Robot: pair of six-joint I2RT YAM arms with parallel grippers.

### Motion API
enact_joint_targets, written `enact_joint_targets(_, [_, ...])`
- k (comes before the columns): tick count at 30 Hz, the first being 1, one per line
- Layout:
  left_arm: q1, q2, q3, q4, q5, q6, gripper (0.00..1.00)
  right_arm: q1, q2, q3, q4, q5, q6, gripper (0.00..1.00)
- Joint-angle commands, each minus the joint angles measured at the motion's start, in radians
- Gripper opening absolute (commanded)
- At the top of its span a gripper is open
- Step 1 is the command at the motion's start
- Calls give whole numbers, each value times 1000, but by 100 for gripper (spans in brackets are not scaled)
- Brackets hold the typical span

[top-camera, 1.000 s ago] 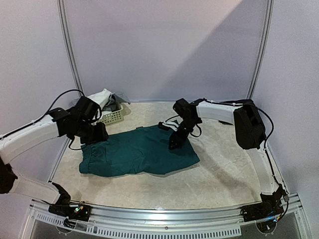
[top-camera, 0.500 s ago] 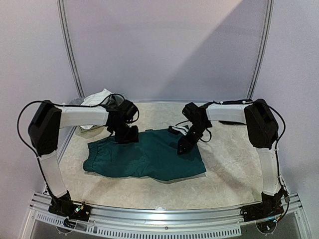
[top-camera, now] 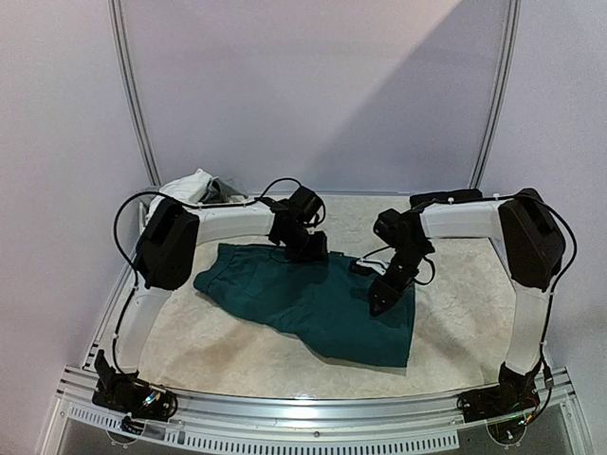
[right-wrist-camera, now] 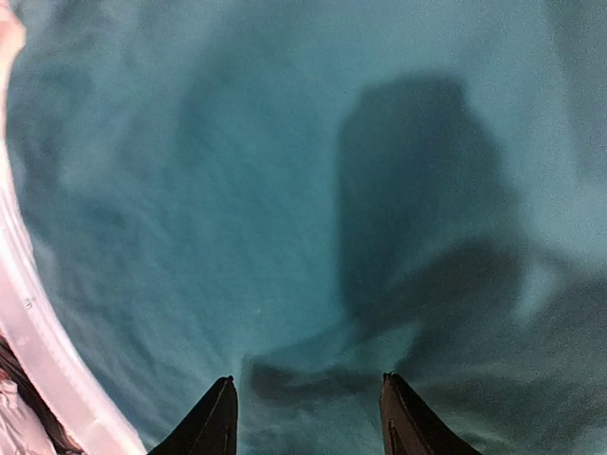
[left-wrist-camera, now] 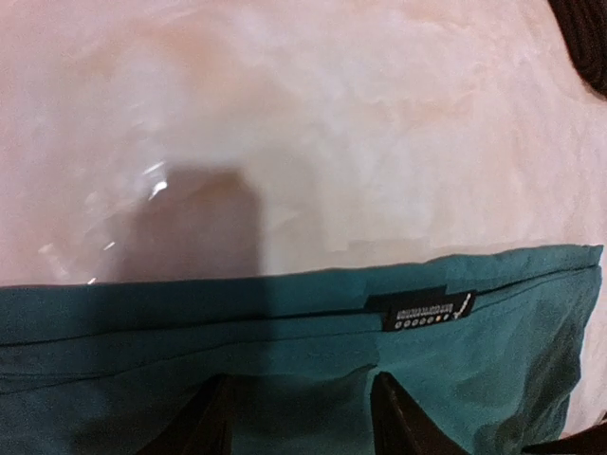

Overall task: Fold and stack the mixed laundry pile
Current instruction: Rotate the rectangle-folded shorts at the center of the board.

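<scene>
1. Top view: the dark teal-green shorts (top-camera: 313, 299) lie spread flat on the table (top-camera: 465, 327), running diagonally from back-left to front-right. The left gripper (top-camera: 307, 250) sits at their far edge. The right gripper (top-camera: 381, 301) is down on their right-hand part. The white cloth (top-camera: 190, 182) is heaped in the back-left corner, well apart from the shorts.
2. Left wrist view: the fingers (left-wrist-camera: 213, 422) stand about half apart, tips on or just above the fabric beside a stitched edge carrying a black label (left-wrist-camera: 427, 311). No fold sits between them, so nothing looks held.
3. Right wrist view: the fingers (right-wrist-camera: 213, 417) are also part open over plain teal cloth, with a small wrinkle between the tips. Whether they press or hover can't be told, and no grip shows.
4. Handling, as a judgement: the fabric is thin, light and limp. It will drape and probably slide on the smooth top. The best hold is the stitched edge near its corners, one gripper on each, pinching both layers.
</scene>
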Motion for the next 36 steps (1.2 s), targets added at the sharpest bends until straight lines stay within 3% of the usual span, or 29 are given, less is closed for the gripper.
enact_joint_targets(1, [-55, 162, 193, -36, 119, 23, 50, -60, -138, 8, -86, -17, -36, 52])
enact_joint_targets(5, [-90, 281, 401, -6, 185, 46, 49, -142, -252, 41, -169, -73, -83, 54])
enact_joint_targets(9, [-109, 395, 654, -12, 206, 86, 49, -221, -330, 41, -163, -3, -141, 55])
enact_joint_targets(12, [-117, 341, 674, 4, 182, 142, 52, -299, -342, 34, -131, 43, -179, 60])
enact_joint_targets(14, [-126, 223, 588, -5, 92, 210, 55, -336, -324, 26, -107, 77, -211, 61])
enact_joint_targets(17, [-140, -30, 312, 49, -62, 251, 58, -370, -273, 13, -72, 116, -245, 62])
enact_joint_targets(18, [-140, -143, 163, 73, -136, 229, 60, -377, -262, 10, -62, 116, -252, 62])
enact_joint_targets(22, [-139, -398, -190, 91, -273, 97, 62, -382, -232, -5, -20, 101, -253, 62])
enact_joint_targets(25, [-134, -510, -376, 58, -331, 17, 63, -382, -223, -2, -4, 100, -251, 63])
enact_joint_targets(28, [-116, -583, -534, 88, -338, -67, 71, -384, -192, 10, -9, 104, -262, 66])
enact_joint_targets(31, [-74, -633, -685, 185, -301, -155, 76, -385, -144, 33, -39, 102, -274, 71])
enact_joint_targets(36, [-7, -634, -774, 302, -257, -246, 78, -386, -138, 13, -28, 81, -272, 71])
